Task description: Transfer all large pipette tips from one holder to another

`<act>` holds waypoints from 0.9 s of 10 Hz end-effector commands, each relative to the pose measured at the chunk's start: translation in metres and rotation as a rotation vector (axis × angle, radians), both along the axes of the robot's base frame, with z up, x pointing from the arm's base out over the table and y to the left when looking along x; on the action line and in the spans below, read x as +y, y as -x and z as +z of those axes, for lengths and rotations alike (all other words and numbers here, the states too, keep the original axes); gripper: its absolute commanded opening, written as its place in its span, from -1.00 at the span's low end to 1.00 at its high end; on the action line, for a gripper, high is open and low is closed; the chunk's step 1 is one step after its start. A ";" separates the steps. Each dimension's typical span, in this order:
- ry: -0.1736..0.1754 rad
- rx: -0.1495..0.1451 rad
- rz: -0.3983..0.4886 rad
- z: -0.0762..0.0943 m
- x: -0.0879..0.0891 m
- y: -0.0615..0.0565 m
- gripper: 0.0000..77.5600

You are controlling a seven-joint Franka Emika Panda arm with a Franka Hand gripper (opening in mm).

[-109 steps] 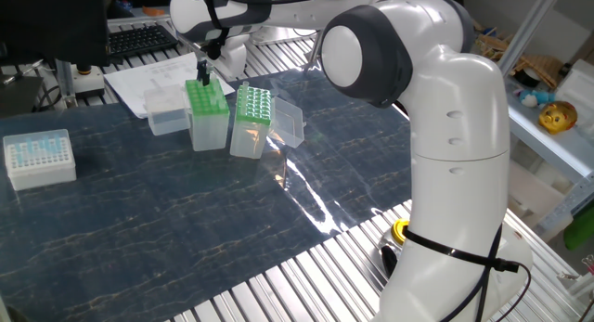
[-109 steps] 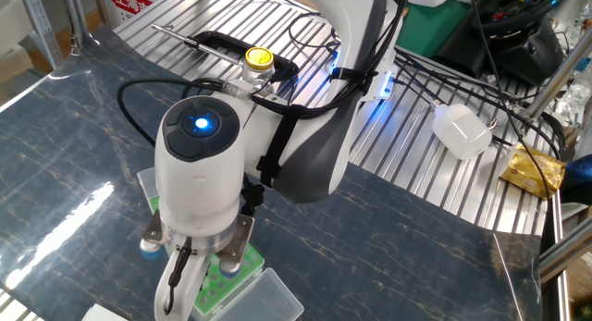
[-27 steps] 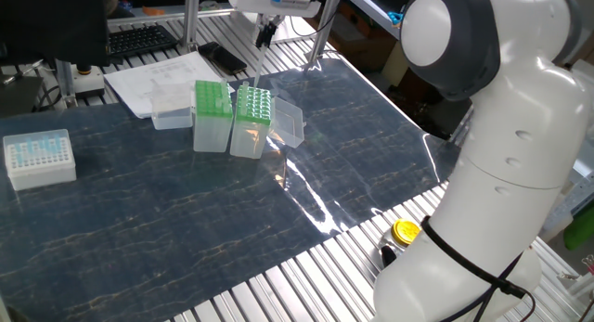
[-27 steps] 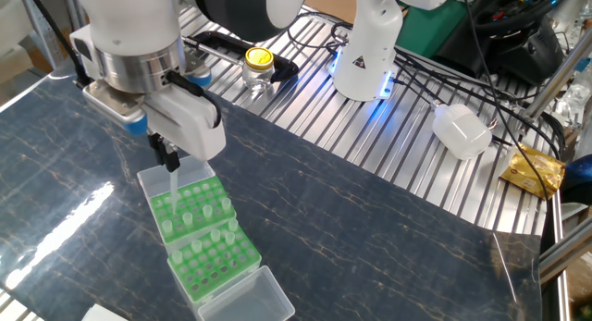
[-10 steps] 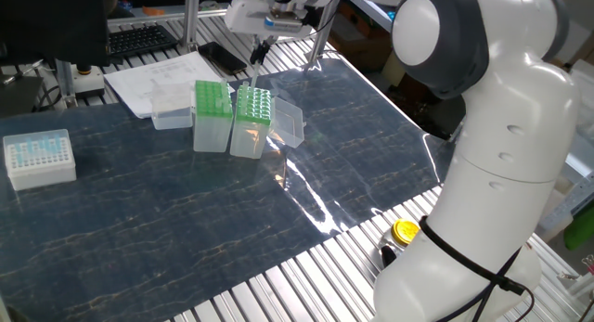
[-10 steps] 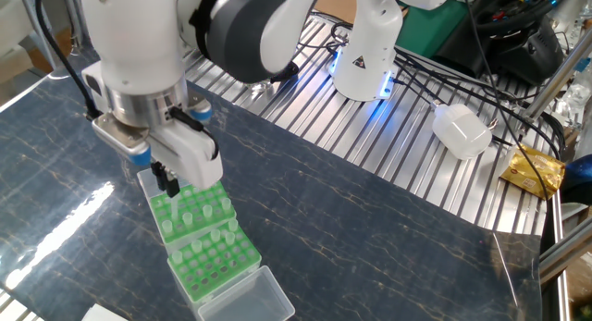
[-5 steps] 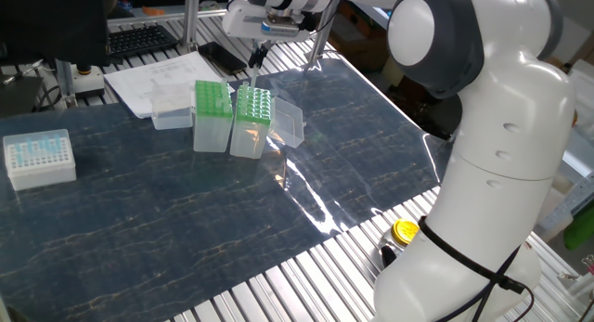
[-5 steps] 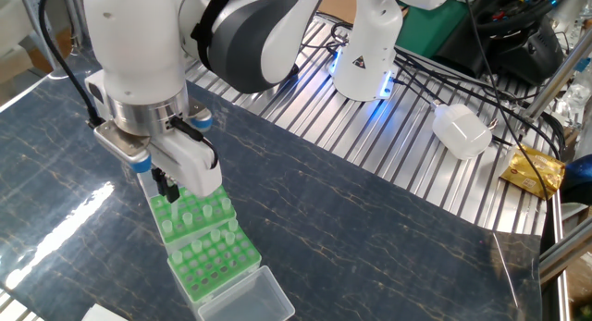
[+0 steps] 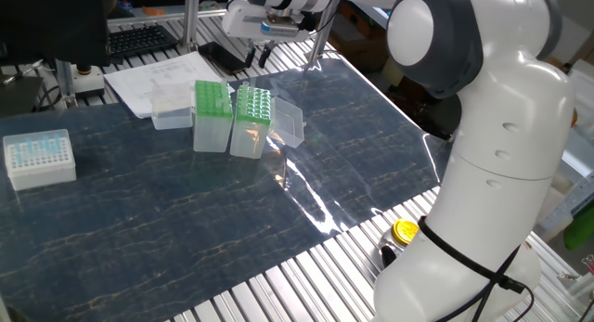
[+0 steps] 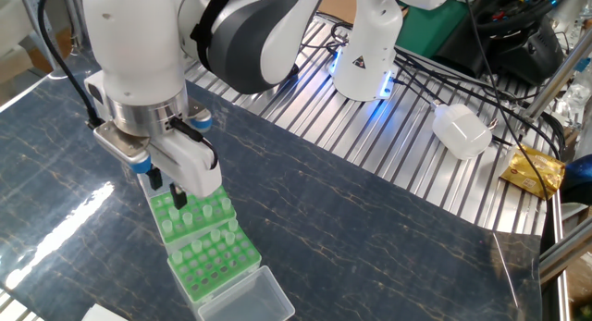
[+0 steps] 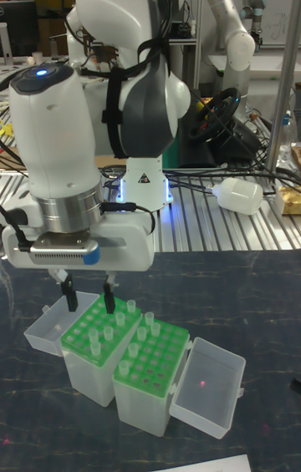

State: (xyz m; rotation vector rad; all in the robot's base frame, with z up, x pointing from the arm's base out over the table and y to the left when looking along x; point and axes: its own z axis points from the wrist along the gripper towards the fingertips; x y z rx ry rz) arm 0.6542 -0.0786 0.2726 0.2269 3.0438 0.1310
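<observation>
on the dark mat [image 9: 186, 201], a white box [image 9: 39, 158] of pale-blue tips sits far left. two green racks [image 11: 125, 338] stand side by side, holding scattered large pipette tips [image 11: 118, 318]. the gripper [image 11: 85, 291] hovers above one rack, jaws apart, empty.

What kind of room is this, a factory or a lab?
Most likely a robotics research lab. A white robot arm works over green racks of pipette tips, a second arm stands in the background, and loose cables and a keyboard crowd the bench.
</observation>
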 end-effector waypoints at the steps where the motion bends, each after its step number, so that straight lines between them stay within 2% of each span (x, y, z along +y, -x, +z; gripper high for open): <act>1: 0.000 -0.001 0.002 0.001 0.000 -0.001 1.00; 7: 0.000 -0.001 0.002 0.001 0.000 -0.001 1.00; 8: 0.055 0.056 -0.261 0.000 0.002 0.001 1.00; 9: 0.053 0.060 -0.278 0.000 0.003 0.001 1.00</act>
